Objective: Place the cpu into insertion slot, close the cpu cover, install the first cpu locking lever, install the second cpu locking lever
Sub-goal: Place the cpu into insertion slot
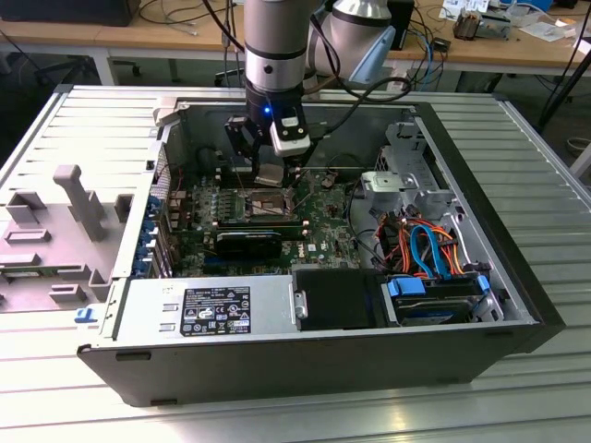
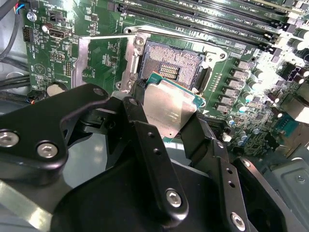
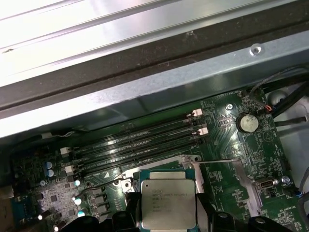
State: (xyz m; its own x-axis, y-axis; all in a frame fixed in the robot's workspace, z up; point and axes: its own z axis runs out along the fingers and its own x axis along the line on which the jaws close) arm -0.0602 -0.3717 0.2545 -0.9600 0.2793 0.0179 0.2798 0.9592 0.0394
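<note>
My gripper (image 2: 166, 117) is shut on the cpu (image 2: 170, 109), a small flat square chip with a grey metal top, gripped by its edges between the black fingers (image 2: 136, 116). In the second wrist view the chip hangs tilted just above the insertion slot (image 2: 170, 64), whose dark pin field lies uncovered inside a silvery rim. The cpu cover (image 2: 80, 57), a thin silvery frame, stands flipped open beside the socket. In the first wrist view the cpu (image 3: 166, 203) hides most of the slot, with the cover (image 3: 243, 180) to one side. The exterior view has the gripper (image 1: 275, 172) low over the motherboard inside the open case.
Long black memory slots (image 3: 135, 145) run beside the socket, close to the case wall (image 3: 145, 92). In the exterior view a power supply (image 1: 208, 309) fills the case front, and a drive bay (image 1: 434, 300) with orange and blue cables sits at the exterior view's right.
</note>
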